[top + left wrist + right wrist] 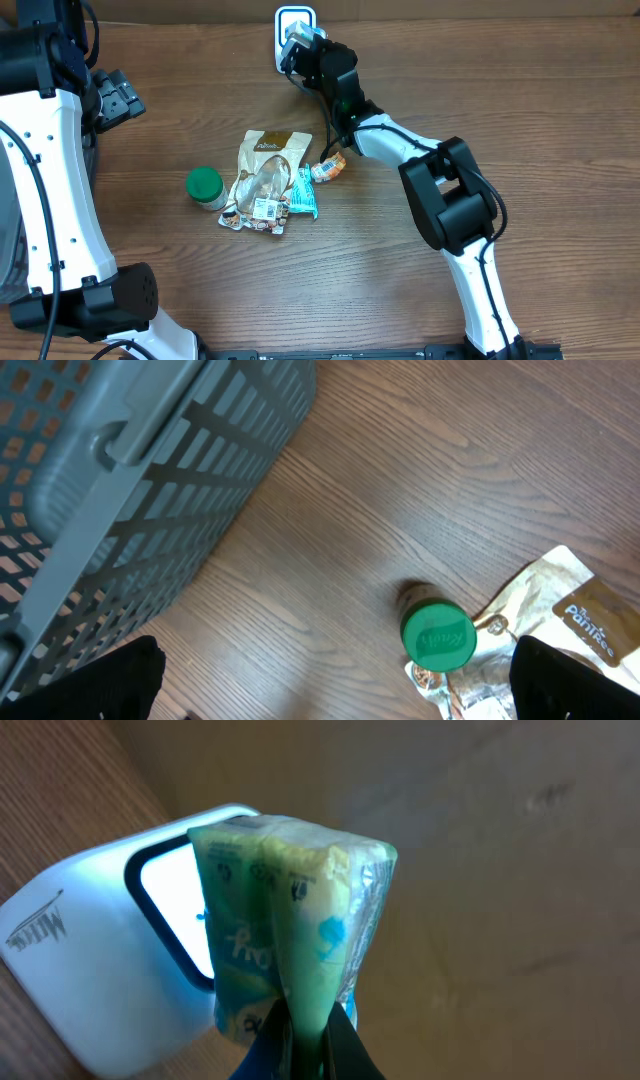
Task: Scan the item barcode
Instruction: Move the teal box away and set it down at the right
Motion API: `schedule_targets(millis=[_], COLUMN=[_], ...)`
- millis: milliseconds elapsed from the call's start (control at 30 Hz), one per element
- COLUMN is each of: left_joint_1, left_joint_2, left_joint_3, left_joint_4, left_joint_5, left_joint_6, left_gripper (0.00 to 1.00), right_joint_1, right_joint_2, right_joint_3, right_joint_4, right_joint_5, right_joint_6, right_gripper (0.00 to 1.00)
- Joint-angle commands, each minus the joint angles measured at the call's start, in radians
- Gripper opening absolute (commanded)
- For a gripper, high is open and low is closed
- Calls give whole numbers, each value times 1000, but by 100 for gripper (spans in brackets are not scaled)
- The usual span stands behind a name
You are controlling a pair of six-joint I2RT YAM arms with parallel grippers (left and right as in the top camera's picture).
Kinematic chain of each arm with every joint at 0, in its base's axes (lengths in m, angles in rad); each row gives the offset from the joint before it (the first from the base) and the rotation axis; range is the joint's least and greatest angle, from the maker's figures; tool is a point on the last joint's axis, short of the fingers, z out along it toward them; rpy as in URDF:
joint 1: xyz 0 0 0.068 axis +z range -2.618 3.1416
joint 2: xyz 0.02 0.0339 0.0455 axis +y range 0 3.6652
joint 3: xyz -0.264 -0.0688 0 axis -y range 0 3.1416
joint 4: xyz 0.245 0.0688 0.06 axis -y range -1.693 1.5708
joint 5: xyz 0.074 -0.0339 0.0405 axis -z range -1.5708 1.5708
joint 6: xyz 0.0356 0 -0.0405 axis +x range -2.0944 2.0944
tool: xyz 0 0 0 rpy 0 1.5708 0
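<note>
A crumpled green packet (290, 930) hangs pinched by its lower fold in my right gripper (305, 1045), which is shut on it. The packet is right in front of the lit window of the white scanner (90, 980), covering part of it. From overhead, the scanner (294, 18) stands at the table's far edge with the right gripper (298, 42) just before it. My left gripper (340, 700) is open above bare wood, nothing between its fingers. It shows overhead at the far left (118, 95).
A green-lidded jar (204, 186) stands mid-table beside a brown pouch (270, 160), a teal packet (304, 190) and a small orange one (330, 168). In the left wrist view a grey slatted basket (120, 480) fills the upper left, with the jar (438, 635) lower right.
</note>
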State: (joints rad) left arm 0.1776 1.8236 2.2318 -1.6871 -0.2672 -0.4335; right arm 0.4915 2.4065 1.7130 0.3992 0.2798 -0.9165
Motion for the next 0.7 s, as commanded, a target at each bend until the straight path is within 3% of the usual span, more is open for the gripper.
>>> schedule_targets(millis=[0,167,333,533,667], left_joint_1=[-1,-2,-1,-1,-1], left_joint_2=[-4,-4,-4,-4,-4], left_joint_3=[2,2,2,2,2], left_joint_4=[-2,-2,-2,-2,-2], left_joint_5=[-13,-13,-13,-13,-13], left_joint_6=[15,15,15,15,15], left_gripper=[100,100,100,100,100], right_joint_1=[-5,-9,-76,-196,-283], right_joint_2=[-205,-424,-642,-716,-689], right_joint_3=[24,24,24,23,-16], right_joint_4=[-126,-432,-845,-1304,-1502], right_joint_5=[29,-15,-338,-454,-463], right_joint_6=[222,552,829,895,895], right_gripper=[4,4,4,4,4])
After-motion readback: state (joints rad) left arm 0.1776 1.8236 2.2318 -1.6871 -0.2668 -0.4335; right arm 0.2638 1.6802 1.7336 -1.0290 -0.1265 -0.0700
